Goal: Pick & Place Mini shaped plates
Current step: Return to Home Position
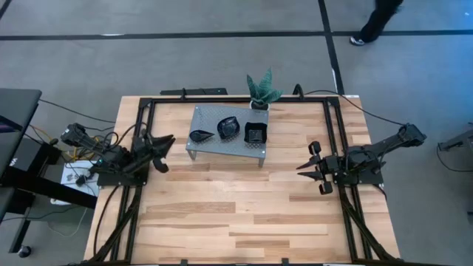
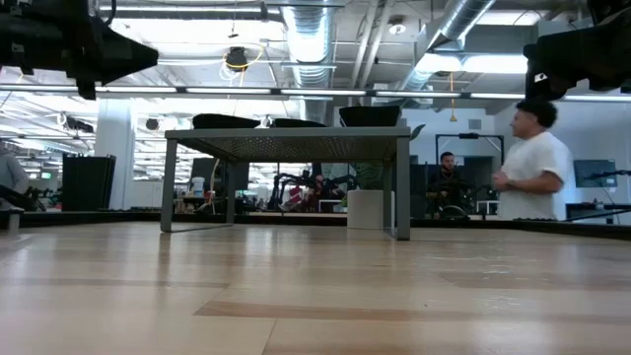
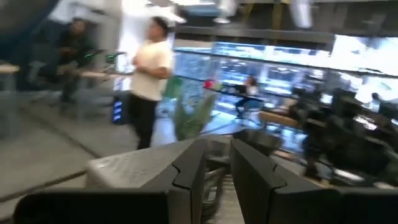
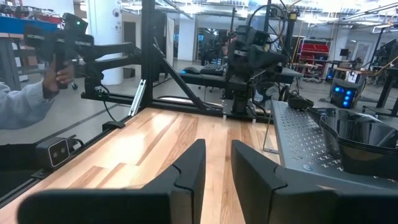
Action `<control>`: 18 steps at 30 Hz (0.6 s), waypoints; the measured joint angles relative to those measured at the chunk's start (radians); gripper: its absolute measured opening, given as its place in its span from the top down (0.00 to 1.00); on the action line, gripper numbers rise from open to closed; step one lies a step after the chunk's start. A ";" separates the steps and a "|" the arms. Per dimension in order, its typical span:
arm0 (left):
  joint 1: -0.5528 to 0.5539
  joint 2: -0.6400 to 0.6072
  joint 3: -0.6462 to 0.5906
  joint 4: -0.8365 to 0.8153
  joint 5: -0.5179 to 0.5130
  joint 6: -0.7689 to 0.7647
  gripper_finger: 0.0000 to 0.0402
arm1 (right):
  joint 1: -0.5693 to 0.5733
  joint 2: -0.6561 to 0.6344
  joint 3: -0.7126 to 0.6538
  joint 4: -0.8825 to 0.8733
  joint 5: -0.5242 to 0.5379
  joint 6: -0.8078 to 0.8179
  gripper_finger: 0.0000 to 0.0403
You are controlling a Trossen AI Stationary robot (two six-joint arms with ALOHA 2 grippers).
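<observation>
Three glossy black mini plates sit on top of the grey perforated stand (image 1: 222, 145): a leaf-shaped one (image 1: 200, 135), a second one (image 1: 228, 127) and a square one (image 1: 255, 134). The low view shows them as dark shapes on the stand top (image 2: 296, 123). In the right wrist view the square plate (image 4: 364, 134) rests on the stand's top. My left gripper (image 1: 168, 141) hovers off the stand's left end, slightly open. My right gripper (image 1: 301, 167) hovers to the right of the stand and nearer, also slightly open. Neither holds anything.
A small green potted plant (image 1: 261, 90) stands just behind the stand's far right corner. A black frame (image 1: 336, 111) runs round the table's edges. Bare wood (image 1: 229, 214) stretches across the near half. People stand in the room beyond the table (image 2: 532, 163).
</observation>
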 joint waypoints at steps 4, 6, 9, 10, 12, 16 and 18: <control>0.000 0.000 0.000 -0.003 0.205 0.106 0.81 | 0.000 0.000 0.000 0.000 0.000 0.000 0.82; -0.001 0.000 0.000 0.001 0.275 0.122 0.81 | 0.000 0.000 0.000 0.000 0.000 0.000 0.82; 0.000 -0.003 0.000 0.007 0.273 0.134 0.81 | 0.000 0.000 0.000 0.000 0.000 0.000 0.82; 0.000 -0.009 0.001 0.006 0.265 0.143 0.81 | 0.000 0.000 0.000 0.000 0.000 0.000 0.82; 0.000 -0.026 0.012 0.005 0.248 0.156 0.81 | 0.000 0.000 0.000 0.000 0.000 0.000 0.82; 0.000 -0.086 0.035 0.010 0.246 0.205 0.81 | 0.000 0.000 0.000 0.000 0.000 0.000 0.82; -0.003 -0.122 0.034 -0.021 0.244 0.204 0.81 | 0.000 0.000 0.000 0.000 0.000 0.000 0.82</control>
